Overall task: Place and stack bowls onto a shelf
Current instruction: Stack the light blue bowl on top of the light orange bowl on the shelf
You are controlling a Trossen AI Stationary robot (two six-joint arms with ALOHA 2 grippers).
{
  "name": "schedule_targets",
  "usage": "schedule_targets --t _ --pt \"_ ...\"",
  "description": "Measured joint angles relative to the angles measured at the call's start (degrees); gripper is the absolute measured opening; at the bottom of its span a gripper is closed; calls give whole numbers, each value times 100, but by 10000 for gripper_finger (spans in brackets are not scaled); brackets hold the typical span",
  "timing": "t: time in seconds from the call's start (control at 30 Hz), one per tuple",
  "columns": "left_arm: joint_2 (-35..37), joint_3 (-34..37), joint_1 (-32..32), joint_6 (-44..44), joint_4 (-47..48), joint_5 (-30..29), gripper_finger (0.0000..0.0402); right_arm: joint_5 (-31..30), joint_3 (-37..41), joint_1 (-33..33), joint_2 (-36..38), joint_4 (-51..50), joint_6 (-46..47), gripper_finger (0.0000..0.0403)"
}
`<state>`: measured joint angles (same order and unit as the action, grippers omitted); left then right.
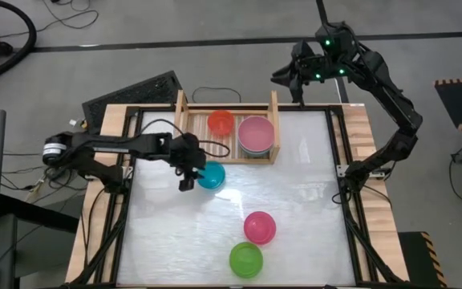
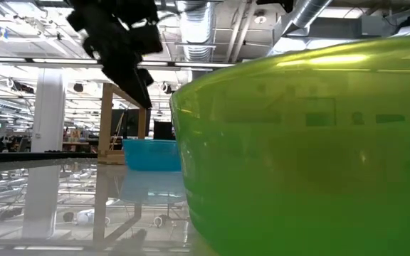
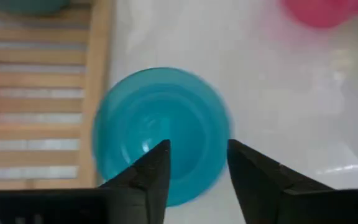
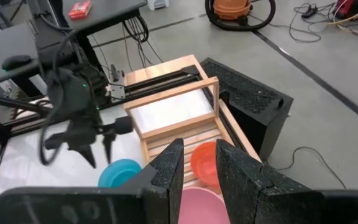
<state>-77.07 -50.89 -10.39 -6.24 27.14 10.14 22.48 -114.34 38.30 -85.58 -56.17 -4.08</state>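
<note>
A blue bowl (image 1: 212, 175) (image 3: 160, 130) stands upright on its base on the white table, just in front of the shelf's near wall (image 3: 101, 74). My left gripper (image 1: 187, 172) (image 3: 197, 152) hangs open above it, slanting down. One finger is over the bowl's hollow and the other over its rim. In the low view the gripper (image 2: 137, 85) is clear of the bowl (image 2: 151, 154). The wooden shelf (image 1: 184, 120) holds a red-orange bowl (image 1: 221, 122) and a pink stack (image 1: 256, 135). My right gripper (image 1: 283, 79) (image 4: 199, 162) waits raised beyond the far edge, slightly open and holding nothing.
A magenta bowl (image 1: 260, 227) and a lime green bowl (image 1: 245, 259) stand near the table's front edge. The lime bowl (image 2: 305, 149) fills most of the low view. A black box (image 1: 135, 92) lies beyond the shelf's left end.
</note>
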Motion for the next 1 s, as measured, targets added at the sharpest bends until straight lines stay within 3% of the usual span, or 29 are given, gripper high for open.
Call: schedule_targets --t 0.3,0.57,1.0 --pt "-742 -730 -483 -512 65 -534 174 -2 0 -53 0 -127 17 119" --pt "-1278 -741 -912 -914 96 -12 174 0 0 -80 0 -326 7 119" --pt "-1870 -739 -949 -1186 96 -372 172 0 2 -78 0 -360 -59 119"
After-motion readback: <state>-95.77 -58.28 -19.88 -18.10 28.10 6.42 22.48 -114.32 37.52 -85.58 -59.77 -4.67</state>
